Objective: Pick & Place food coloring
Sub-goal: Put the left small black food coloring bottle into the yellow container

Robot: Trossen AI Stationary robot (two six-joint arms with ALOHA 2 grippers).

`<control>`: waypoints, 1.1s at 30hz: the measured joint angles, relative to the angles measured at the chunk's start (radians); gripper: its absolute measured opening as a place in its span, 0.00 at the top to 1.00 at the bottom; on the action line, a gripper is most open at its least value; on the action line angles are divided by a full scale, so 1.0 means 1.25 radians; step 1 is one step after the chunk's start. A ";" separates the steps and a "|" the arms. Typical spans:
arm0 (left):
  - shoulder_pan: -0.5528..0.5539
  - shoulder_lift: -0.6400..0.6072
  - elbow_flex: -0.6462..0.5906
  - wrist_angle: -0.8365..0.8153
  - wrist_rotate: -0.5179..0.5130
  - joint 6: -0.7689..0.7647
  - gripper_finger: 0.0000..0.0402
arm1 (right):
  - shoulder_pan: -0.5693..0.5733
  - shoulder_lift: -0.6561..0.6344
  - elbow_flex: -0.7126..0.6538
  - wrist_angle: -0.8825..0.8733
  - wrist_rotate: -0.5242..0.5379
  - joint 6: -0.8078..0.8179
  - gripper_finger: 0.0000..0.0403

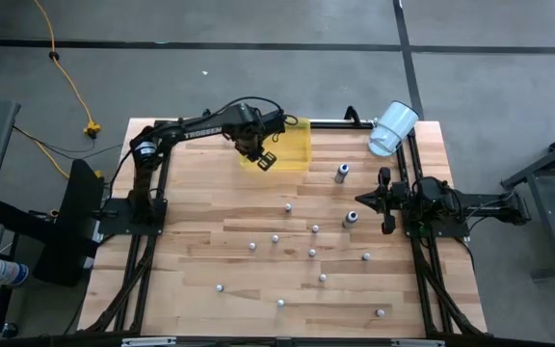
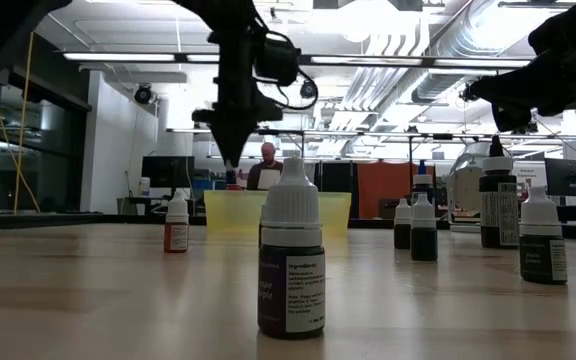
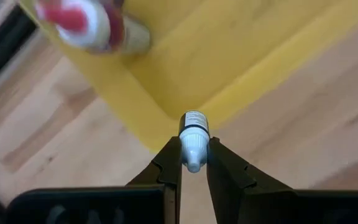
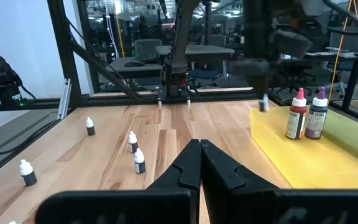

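Seen from above, the left gripper (image 1: 261, 154) is hovering over the near-left corner of a translucent yellow tray (image 1: 297, 149) at the upper middle of the frame. Its fingers are pinching a tiny white-capped food coloring bottle (image 3: 193, 140), shown clearly only in the left wrist view, hanging above the tray's corner.

The task looks early. The right wrist view is showing just two taller bottles standing in the tray, one red (image 4: 296, 114) and one dark (image 4: 316, 114). About a dozen small bottles (image 1: 287, 241) are still scattered across the wooden table (image 1: 200, 251), lower centre of the overhead frame.

The right gripper (image 4: 199, 147), fingers pressed together and empty, is waiting at the right side. A tipped white cup (image 1: 393, 128) is lying at the upper right.
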 joint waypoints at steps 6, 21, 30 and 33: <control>0.028 0.045 0.002 0.041 -0.003 0.023 0.89 | 0.000 0.005 0.000 0.000 0.000 0.000 1.00; 0.063 0.113 0.001 0.065 0.029 -0.002 0.89 | 0.000 0.005 0.000 0.000 0.000 0.000 1.00; 0.067 0.142 0.001 0.065 0.034 0.000 0.89 | 0.000 0.006 0.000 0.000 0.000 0.000 1.00; 0.073 0.142 0.001 0.063 0.028 0.002 0.89 | 0.000 0.005 0.000 0.000 0.000 0.000 1.00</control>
